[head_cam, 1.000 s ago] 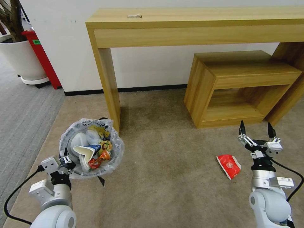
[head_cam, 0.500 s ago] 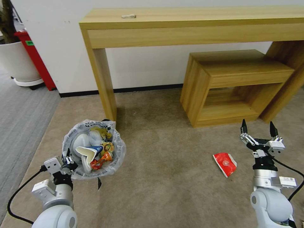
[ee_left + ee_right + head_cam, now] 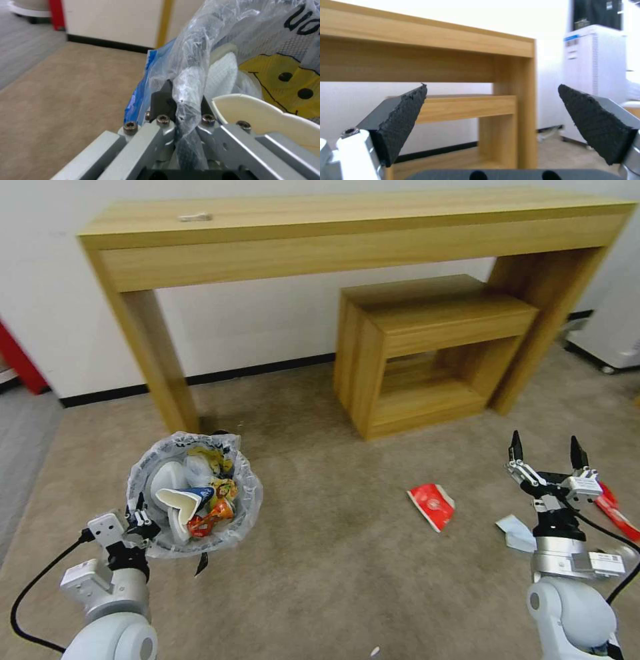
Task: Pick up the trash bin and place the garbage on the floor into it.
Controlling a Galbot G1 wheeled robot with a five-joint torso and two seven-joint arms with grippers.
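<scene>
Several pieces of garbage lie loose on the beige short-pile carpet floor, among them a crumpled red paper box, a pale-blue scrap and a long red wrapper; all sit on the robot's right, the box well apart from the right arm, the scrap and wrapper just beside it.

The small round dark trash bin with its crinkly translucent plastic liner hangs at the left, carried by the left gripper; in the left wrist view the jaws are clenched on the bin's rim with the printed bag pinched between them, probably so the bin rides upright and its mouth faces up for drops; inside, white slippers, a blue-white carton and coloured wrappers already fill much of it.

The right gripper is held above the carpet, jaws released and spread wide, pointing forward toward the light wooden console and the low wooden shelf unit; judgement: posed ready to collect, nothing held.

Task appears well along; several items outstanding.
</scene>
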